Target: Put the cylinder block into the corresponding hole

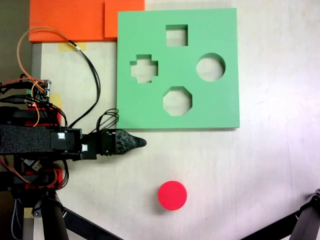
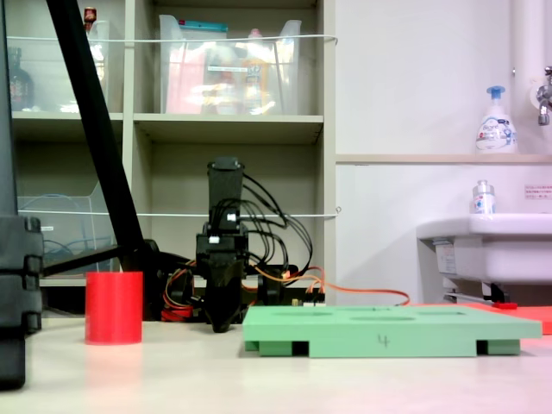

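Note:
The cylinder block (image 1: 172,195) (image 2: 114,308) is a short bright red foam cylinder, standing upright on the pale table, apart from the board. The square green foam board (image 1: 225,30) (image 2: 388,332) lies flat. Its round hole (image 1: 210,67) is near the right edge in the top-down fixed view, and nothing is in it. My gripper (image 1: 141,142) (image 2: 222,326) hangs low just off the board's lower left corner. It is part open, with nothing in it. The cylinder is to the lower right of its tip in the top-down view.
The board also has a square cutout (image 1: 176,35), a cross cutout (image 1: 144,68) and an octagonal cutout (image 1: 177,100). Orange foam sheets (image 1: 75,20) lie past the board's top left. Cables and a control board (image 1: 37,92) sit by the arm's base. Black tripod legs (image 1: 310,220) cross the lower corners.

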